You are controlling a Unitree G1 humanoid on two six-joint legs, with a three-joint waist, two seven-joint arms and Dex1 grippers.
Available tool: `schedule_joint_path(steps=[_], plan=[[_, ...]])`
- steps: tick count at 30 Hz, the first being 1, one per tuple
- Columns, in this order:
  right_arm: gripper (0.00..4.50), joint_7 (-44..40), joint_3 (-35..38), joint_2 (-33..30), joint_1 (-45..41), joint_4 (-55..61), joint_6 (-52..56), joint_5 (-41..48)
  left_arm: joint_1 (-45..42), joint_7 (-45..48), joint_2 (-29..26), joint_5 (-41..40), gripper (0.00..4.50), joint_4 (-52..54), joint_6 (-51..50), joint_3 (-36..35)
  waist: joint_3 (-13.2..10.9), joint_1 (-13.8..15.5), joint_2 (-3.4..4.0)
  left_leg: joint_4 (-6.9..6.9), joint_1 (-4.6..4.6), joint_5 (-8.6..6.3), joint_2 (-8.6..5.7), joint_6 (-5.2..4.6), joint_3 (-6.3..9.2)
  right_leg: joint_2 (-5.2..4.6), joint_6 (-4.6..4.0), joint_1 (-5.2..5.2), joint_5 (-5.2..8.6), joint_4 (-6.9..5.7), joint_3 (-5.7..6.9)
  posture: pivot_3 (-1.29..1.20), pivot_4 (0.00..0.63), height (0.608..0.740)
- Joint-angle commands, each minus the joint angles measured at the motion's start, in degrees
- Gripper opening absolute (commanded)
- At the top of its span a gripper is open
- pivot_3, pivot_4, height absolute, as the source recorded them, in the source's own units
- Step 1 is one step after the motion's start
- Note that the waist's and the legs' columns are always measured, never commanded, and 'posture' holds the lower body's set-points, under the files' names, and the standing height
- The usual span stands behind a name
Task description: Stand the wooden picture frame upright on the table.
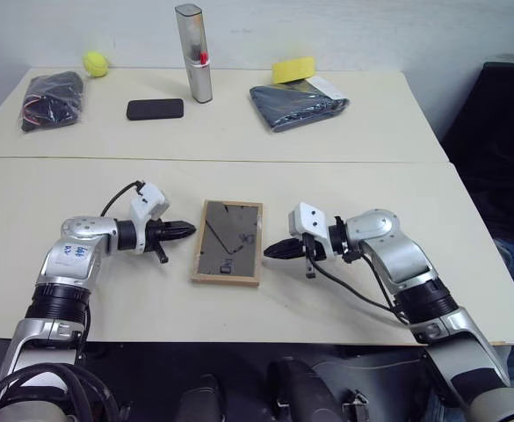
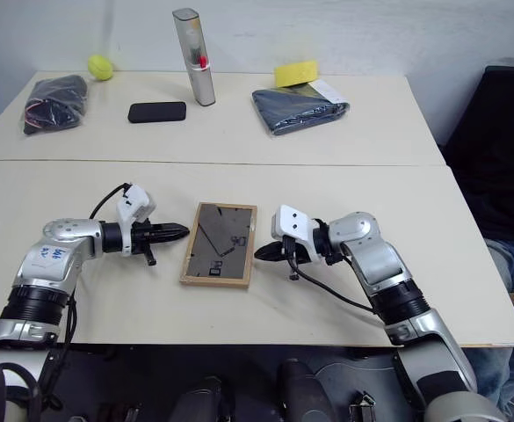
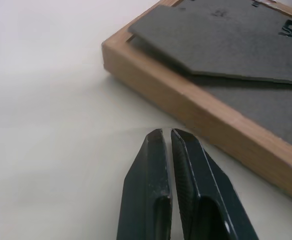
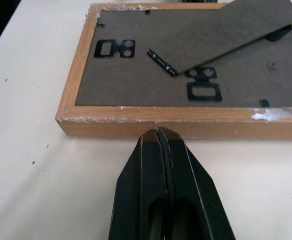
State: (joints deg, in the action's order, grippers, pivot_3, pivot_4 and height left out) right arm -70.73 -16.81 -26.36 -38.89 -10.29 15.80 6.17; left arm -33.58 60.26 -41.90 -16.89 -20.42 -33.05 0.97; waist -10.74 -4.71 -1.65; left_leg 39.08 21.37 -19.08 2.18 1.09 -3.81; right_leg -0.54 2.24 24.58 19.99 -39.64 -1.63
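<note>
The wooden picture frame (image 1: 228,242) lies flat, back panel up, near the middle of the near desk (image 1: 81,189), between the two arms. The left gripper (image 1: 189,231) sits at the frame's 9 o'clock side, its fingers (image 3: 155,175) nearly together with only a thin slit between them, tips just short of the wood border. The right gripper (image 1: 270,251) is at the frame's 3 o'clock side with its fingers (image 4: 160,165) pressed together; whether the tips touch the frame's edge is hard to tell, though the right wrist view puts them right against it. That view also shows what the head views blur: the fold-out stand (image 4: 225,32) lying slantwise on the back, and black hangers (image 4: 204,86) (the frame's near right corner is cut off there). At 12 o'clock, on the far desk, lie a black phone (image 1: 155,109) and a grey upright case (image 1: 193,53).
</note>
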Motion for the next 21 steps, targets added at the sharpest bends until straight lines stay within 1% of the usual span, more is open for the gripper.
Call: schedule_joint_path(steps=[1,3,4,8,9,11,15,17,19,21], plan=[[0.00,0.3,0.1,-1.6,-1.3,-1.3,-4.0,-1.7,-1.0,4.8,-5.0,-7.0,1.38,1.4,-22.4,-1.4,0.0,-0.1,0.00,-0.01,0.00,0.00,0.00,0.00,0.00,0.00,0.00,0.00,0.00,0.01,-0.01,0.00,0.150,0.740],[0.00,0.3,-0.8,-1.9,-2.0,-2.6,-6.8,-3.2,-2.8,4.3,-5.1,-11.0,2.08,0.1,-33.3,-2.9,0.0,0.0,0.00,-0.01,-0.01,0.00,-0.01,0.00,0.01,0.00,0.00,-0.01,0.00,-0.01,-0.02,0.00,0.150,0.740],[0.00,0.4,-1.2,-1.9,-2.4,-3.3,-7.9,-3.9,-3.6,3.9,-4.8,-12.5,2.35,-0.5,-37.2,-3.8,0.0,0.1,0.00,0.00,-0.02,0.00,-0.03,-0.01,0.01,-0.01,0.00,-0.02,0.00,-0.01,-0.01,0.00,0.150,0.740],[0.00,1.1,-2.4,-1.3,-4.0,-5.6,-12.1,-6.3,-4.3,3.2,-4.2,-15.3,3.55,0.8,-45.3,-3.3,0.0,0.2,0.00,0.01,-0.02,-0.01,-0.04,-0.01,0.02,-0.02,0.00,-0.02,0.00,-0.01,-0.02,0.00,0.150,0.740],[0.00,1.4,-2.7,-1.1,-4.4,-6.1,-12.7,-6.8,-4.4,3.6,-3.8,-16.7,3.92,2.2,-47.0,-3.2,0.0,0.2,0.00,0.02,-0.02,0.00,-0.03,-0.01,0.02,-0.02,0.00,-0.02,0.00,-0.01,-0.02,0.00,0.150,0.740],[0.00,1.9,-3.1,-0.6,-4.8,-6.7,-13.5,-7.3,-4.8,3.0,-2.7,-18.1,4.46,4.2,-49.3,-2.5,0.0,0.3,0.00,0.02,-0.02,0.00,-0.03,0.01,0.02,-0.02,0.00,-0.02,0.00,-0.01,-0.02,0.00,0.150,0.740],[0.00,2.1,-3.5,0.6,-5.1,-7.1,-14.0,-7.8,-3.9,0.7,-1.1,-17.2,4.46,8.8,-49.8,3.3,0.0,0.3,0.00,0.03,-0.03,0.01,-0.04,0.02,0.02,-0.04,0.00,-0.03,0.00,-0.02,-0.03,0.00,0.150,0.740],[0.00,2.0,-3.7,1.0,-5.2,-7.2,-14.3,-8.1,-3.9,-0.3,-0.4,-16.8,4.46,9.2,-49.8,4.8,0.0,0.3,0.01,0.03,-0.06,0.01,-0.04,0.02,0.02,-0.04,0.00,-0.05,0.00,-0.02,-0.03,0.00,0.150,0.740],[0.00,2.1,-3.9,1.5,-5.3,-7.2,-14.3,-8.3,-4.5,-1.8,1.5,-16.3,4.46,8.9,-49.7,6.0,0.0,0.5,0.04,0.03,-0.08,0.01,-0.05,0.03,0.02,-0.04,0.00,-0.08,0.00,-0.01,-0.03,0.00,0.150,0.740],[0.00,2.2,-4.0,2.1,-5.6,-7.1,-14.1,-8.5,-5.5,-3.6,4.2,-15.8,4.46,8.0,-49.7,6.6,0.1,1.3,0.10,0.04,-0.15,0.01,-0.07,0.02,0.02,-0.06,0.00,-0.15,0.00,0.00,-0.03,0.00,0.150,0.740]])
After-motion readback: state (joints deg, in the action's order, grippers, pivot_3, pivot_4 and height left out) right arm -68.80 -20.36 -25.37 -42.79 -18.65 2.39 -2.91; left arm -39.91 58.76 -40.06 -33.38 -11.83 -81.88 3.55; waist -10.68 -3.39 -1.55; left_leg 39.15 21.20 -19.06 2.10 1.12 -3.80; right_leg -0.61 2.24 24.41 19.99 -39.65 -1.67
